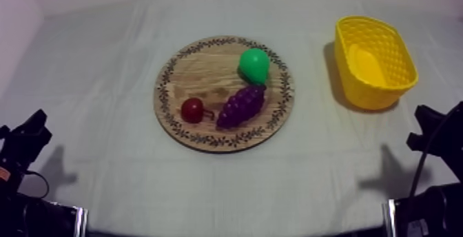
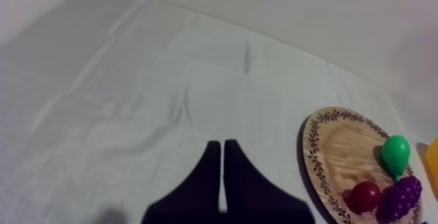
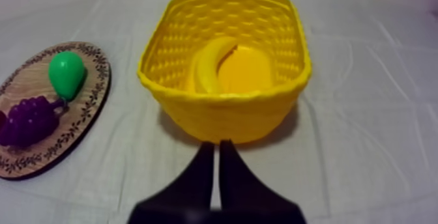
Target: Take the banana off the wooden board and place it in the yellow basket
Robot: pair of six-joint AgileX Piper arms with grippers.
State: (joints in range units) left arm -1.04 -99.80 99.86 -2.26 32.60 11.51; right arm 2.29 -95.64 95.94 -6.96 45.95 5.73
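Yellow basket (image 3: 225,112), green pear (image 1: 253,65)

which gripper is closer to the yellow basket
Right. The right gripper sits just before the yellow basket; the left gripper rests far off, beyond the wooden board.

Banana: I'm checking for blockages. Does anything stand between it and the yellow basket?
Nothing visible does: the banana already lies inside the yellow basket. The right gripper sits shut just before the basket, holding nothing.
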